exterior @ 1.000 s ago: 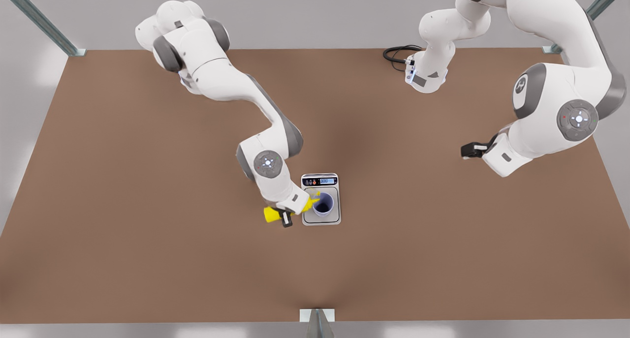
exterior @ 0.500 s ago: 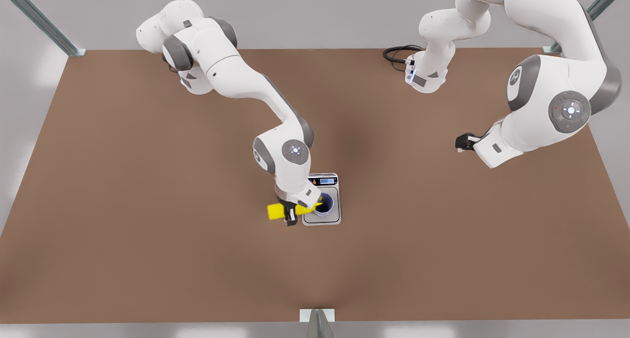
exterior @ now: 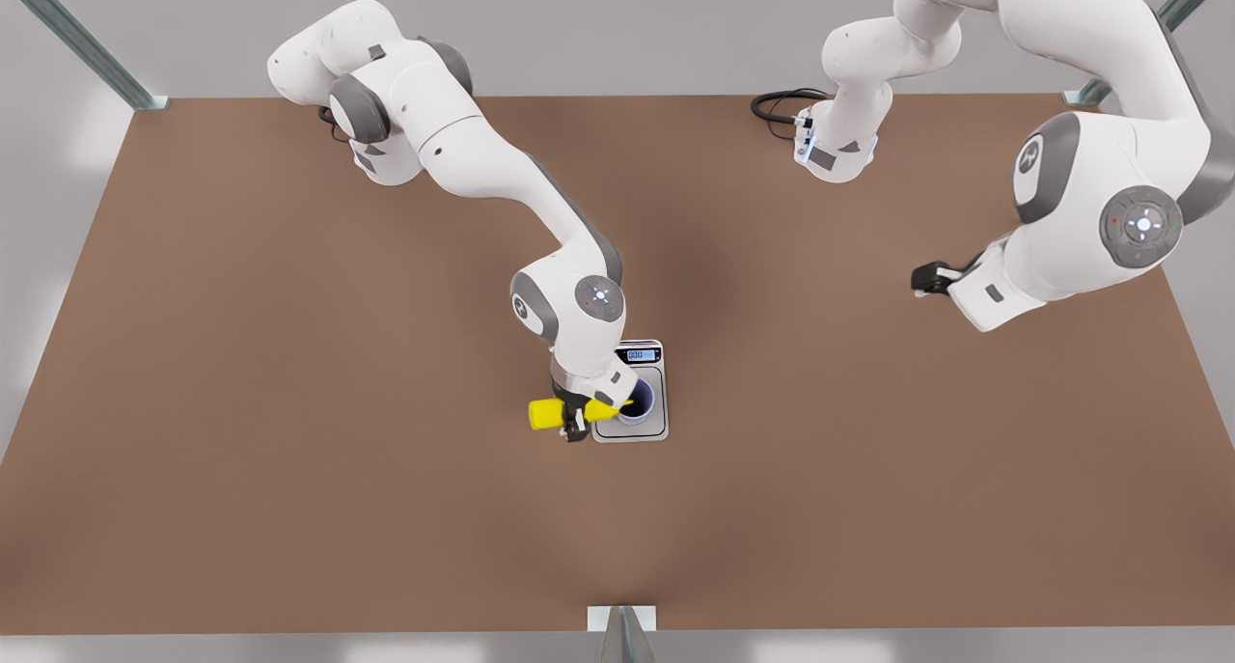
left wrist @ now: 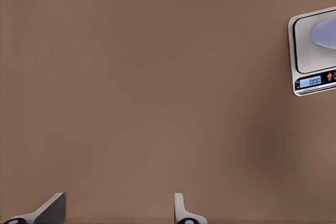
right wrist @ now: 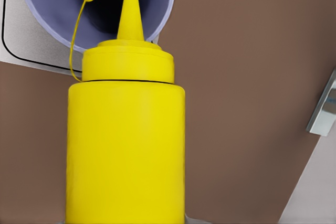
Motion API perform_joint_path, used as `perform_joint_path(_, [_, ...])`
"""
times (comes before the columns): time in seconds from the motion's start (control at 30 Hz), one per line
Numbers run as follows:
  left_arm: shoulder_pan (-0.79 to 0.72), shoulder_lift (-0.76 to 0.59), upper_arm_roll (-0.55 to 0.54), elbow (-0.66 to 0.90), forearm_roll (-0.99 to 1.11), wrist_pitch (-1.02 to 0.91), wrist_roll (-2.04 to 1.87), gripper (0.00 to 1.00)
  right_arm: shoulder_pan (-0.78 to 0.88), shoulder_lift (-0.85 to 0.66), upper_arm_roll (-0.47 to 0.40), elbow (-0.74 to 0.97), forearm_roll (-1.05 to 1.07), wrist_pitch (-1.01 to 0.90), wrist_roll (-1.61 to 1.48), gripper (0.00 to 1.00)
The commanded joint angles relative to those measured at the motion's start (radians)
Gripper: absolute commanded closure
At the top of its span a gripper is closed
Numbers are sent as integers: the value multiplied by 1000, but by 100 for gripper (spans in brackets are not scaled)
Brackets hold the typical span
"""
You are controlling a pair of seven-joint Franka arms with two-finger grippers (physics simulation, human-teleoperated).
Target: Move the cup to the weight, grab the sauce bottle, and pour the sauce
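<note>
Yellow sauce bottle point(right wrist: 126, 145) swung level, right pincer point(exterior: 576, 422) pinching it, nozzle over cup point(exterior: 641, 402)

Two glossy white robot arms point(exterior: 482, 166) with rounded grey joints, each wrist joint capped by a grey disc with a small glowing light. Black jaws point(exterior: 576, 424) tip each arm; a black cable point(exterior: 777, 108) loops beside one base, which shows a blue light.

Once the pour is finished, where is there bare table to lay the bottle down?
Bare table lies on the front view's left of the sauce bottle and between the weight and the near edge. It is crowded at the cup, under the right gripper.
</note>
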Motion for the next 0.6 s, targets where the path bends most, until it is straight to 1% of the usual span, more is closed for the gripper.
perform_joint_path(0.0, [-1,-1,-1,0,7,3,32,0,0,-2,-1,2,-3,2,45,53])
perform_joint_path(0.2, [-4,-4,-3,0,7,0,32,0,-25,-23,7,11,10,-29,8,53])
perform_joint_path(0.27, [-4,-2,-3,0,7,1,32,0,-60,-48,10,11,86,-43,-15,52])
perform_joint_path(0.3, [-4,-2,-3,0,7,1,32,0,-90,-55,12,10,163,-72,-16,52])
perform_joint_path(0.37, [-4,-2,-3,0,7,-2,32,0,-176,-68,12,8,425,-115,-73,52])
perform_joint_path(0.4, [-4,-2,-4,-1,7,-2,32,0,-209,-66,15,-1,505,-118,-85,52])
perform_joint_path(0.5, [-4,-2,-3,-3,7,0,32,0,-344,-58,16,-64,835,-154,-344,52])
perform_joint_path(0.57, [-5,-2,-3,-3,7,0,32,0,-410,-51,16,-79,971,-194,-547,52])
